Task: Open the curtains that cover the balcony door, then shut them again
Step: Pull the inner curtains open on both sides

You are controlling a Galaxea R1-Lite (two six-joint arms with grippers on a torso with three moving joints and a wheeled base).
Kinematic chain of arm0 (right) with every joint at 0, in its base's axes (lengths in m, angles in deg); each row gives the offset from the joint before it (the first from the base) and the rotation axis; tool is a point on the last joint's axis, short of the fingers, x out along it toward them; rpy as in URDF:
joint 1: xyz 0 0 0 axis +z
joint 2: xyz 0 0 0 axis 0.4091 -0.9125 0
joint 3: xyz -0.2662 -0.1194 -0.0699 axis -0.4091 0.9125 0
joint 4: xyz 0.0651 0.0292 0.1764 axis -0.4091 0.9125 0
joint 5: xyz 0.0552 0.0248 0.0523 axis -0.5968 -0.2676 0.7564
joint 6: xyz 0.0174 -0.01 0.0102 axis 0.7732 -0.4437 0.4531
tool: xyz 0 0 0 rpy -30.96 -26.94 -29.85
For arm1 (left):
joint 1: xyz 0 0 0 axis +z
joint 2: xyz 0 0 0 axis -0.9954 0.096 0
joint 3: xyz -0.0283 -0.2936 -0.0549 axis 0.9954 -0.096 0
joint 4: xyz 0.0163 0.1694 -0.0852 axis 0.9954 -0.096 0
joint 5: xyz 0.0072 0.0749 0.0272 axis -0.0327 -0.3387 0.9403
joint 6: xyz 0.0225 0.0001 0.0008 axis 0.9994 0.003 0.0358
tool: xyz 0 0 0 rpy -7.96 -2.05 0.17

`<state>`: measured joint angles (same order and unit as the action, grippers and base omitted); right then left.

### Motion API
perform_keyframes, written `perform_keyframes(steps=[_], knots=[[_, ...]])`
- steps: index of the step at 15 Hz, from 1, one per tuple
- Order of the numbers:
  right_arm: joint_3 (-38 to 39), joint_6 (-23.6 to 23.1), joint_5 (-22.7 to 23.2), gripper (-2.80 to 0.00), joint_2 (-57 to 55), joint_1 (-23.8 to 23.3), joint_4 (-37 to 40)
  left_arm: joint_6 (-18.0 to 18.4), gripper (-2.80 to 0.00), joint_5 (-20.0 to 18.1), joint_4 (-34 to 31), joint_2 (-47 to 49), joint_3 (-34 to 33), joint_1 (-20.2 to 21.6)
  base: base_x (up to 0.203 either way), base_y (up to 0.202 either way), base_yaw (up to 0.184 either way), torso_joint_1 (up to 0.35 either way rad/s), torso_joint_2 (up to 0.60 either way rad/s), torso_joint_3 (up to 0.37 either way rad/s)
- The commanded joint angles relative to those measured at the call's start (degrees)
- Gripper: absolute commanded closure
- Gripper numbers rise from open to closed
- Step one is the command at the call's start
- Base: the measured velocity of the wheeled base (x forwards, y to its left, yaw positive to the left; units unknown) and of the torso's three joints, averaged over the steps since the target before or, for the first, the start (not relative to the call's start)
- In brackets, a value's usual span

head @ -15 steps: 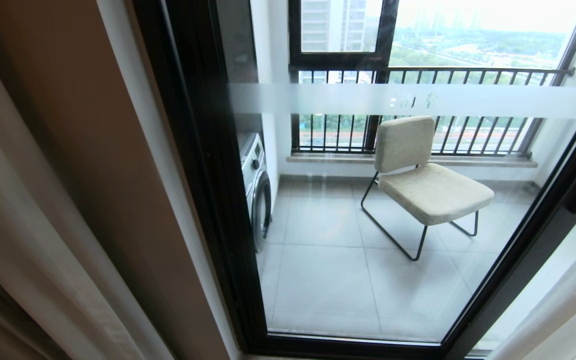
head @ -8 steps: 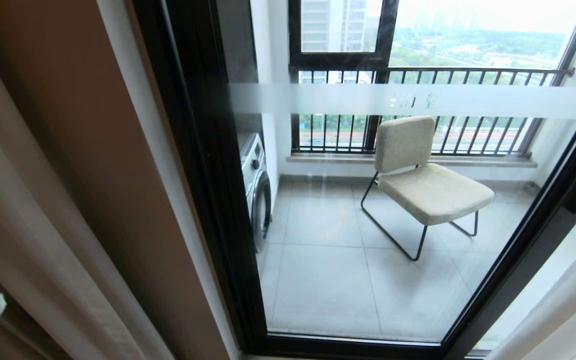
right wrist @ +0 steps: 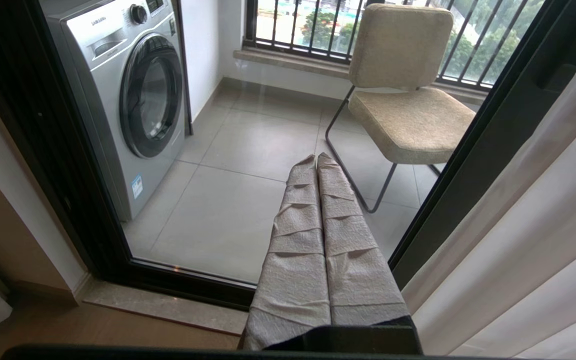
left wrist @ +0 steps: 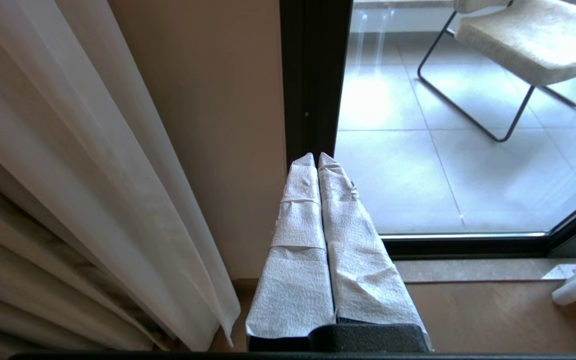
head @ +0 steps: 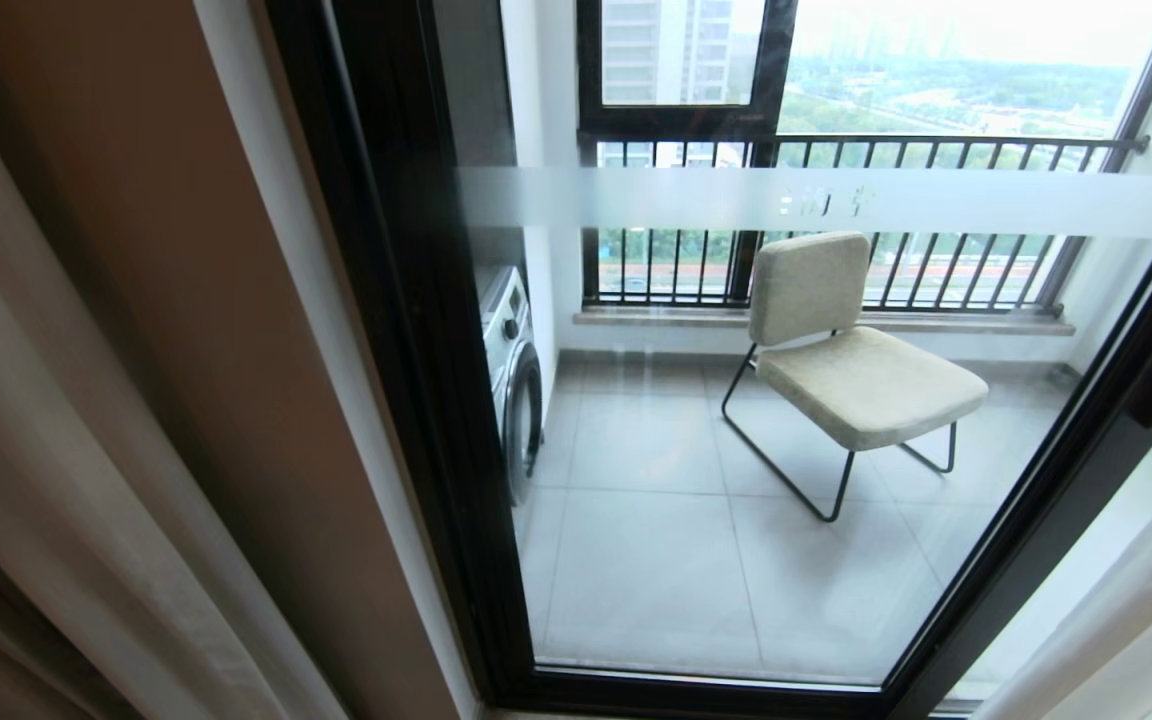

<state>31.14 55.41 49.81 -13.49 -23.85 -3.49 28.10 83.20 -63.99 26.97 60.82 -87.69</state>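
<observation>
Tools both pinched shut, holding nothing: left tool low by the wall strip, right tool facing the door. Curtains bunched along the left edge, sheer bunched on the right, glass uncovered, so the closing half looks left to do. Risk: shut fingers slide off loose folds, or a swing clips the black frame close ahead. Free room is the gap between both bunches; beyond the glass, washer and chair.
</observation>
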Motion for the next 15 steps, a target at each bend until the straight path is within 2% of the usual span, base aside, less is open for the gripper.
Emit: perform_keyframes(steps=[1,8,15], knots=[[0.0,-0.1,0.0,0.0,0.0,0.0,0.0,0.4,0.0,-0.1,-2.0,-2.4,-0.3,0.9,0.0,0.0,0.0,0.0,0.0,0.0],[0.0,-0.1,0.0,0.0,0.0,0.0,0.0,0.2,0.0,0.7,-5.9,-16.2,-0.3,3.2,0.0,0.0,0.0,0.0,0.0,0.0],[0.0,-0.1,0.0,0.0,0.0,0.0,0.0,0.0,0.0,0.8,-6.0,-16.3,-0.3,3.3,0.0,0.0,0.0,0.0,0.0,0.0]])
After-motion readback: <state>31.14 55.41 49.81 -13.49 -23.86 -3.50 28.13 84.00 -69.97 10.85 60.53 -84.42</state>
